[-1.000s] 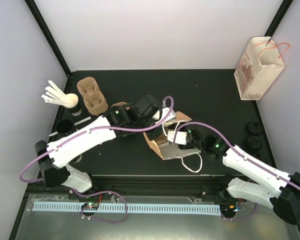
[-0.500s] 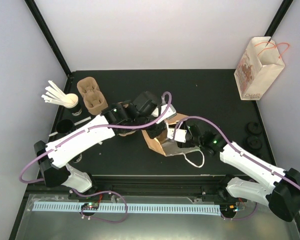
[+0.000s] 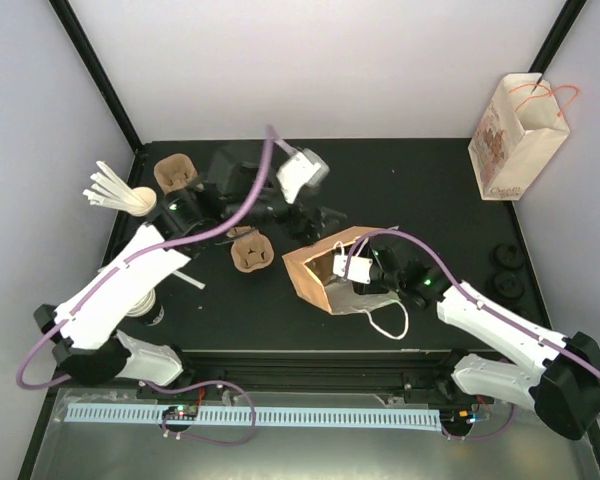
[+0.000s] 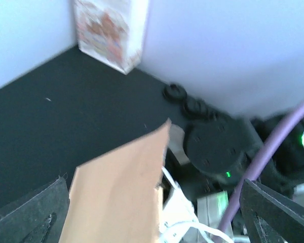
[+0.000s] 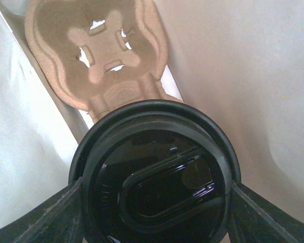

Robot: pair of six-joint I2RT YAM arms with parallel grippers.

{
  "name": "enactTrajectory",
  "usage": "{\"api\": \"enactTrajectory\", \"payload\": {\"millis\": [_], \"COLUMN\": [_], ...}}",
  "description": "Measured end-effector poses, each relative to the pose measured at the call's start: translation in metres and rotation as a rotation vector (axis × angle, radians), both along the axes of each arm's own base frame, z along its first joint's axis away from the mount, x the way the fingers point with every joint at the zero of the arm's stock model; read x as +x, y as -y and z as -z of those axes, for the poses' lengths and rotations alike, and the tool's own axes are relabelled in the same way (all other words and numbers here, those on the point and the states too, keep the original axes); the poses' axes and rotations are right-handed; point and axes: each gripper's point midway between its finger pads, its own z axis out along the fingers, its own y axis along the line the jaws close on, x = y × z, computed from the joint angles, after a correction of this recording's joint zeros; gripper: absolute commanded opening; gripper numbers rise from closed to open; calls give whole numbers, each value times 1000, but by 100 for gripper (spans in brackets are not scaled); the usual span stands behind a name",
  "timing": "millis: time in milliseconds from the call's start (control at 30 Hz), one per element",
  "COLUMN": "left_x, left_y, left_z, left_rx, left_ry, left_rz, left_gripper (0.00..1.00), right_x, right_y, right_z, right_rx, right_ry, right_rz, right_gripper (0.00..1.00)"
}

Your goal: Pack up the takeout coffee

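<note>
Right wrist view: the right gripper (image 5: 154, 212) pinches the black-lidded takeout coffee (image 5: 157, 177) inside the brown paper bag (image 5: 243, 76). A cardboard cup carrier (image 5: 99, 50) sits deeper in. The bag lies on its side mid-table (image 3: 430, 190). The left gripper (image 4: 152, 207), fingers spread, hangs above the bag's far edge.

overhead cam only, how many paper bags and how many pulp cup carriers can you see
paper bags: 2, the brown paper bag on its side, the printed white paper bag upright
brown moulded-pulp cup carriers: 2, the far-left carrier and the centre carrier
total: 4
</note>
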Motion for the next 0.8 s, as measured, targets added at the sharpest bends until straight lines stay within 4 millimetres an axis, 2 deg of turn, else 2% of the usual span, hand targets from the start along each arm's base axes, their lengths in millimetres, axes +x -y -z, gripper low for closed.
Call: {"api": "enactTrajectory", "payload": {"millis": [67,133,200,233,300,367,400,500,600,700,800], "left_x": [13,34,61,76,98,117,127,146,149,148,150], "left_y": [-15,-35,-50,-54,-47,-32,-22,-2,6,8,13], "left_z": [-19,-27,-20,-9,22,67,100,186,253,286,290], "left_rx": [-81,-140,-165,-160,-135,-83,-36,79,171,213,206], "left_ry": [-6,-38,-96,-138,-240,-357,-446,-649,-805,-884,-908], "left_rz": [-64,-149,-228,-259,-274,-263,-255,-242,-241,-240,-222], "left_gripper": [90,86,82,79,76,71,69,67,67,67,67], "right_x": [1,1,1,0,1,0,0,1,2,5,6], "right_y": [0,-1,-1,-1,-1,-1,-1,-1,-1,-1,0], "right_z": [0,0,0,0,0,1,1,1,2,3,4], "right_rx": [0,1,1,1,2,5,6,23,40,58,71], "right_ry": [0,0,0,0,1,4,5,2,-10,-21,-24], "right_rz": [0,-1,-1,-2,-2,-2,-1,11,33,58,76], "right_gripper": [52,52,52,52,52,52,52,52,52,52,52]}}
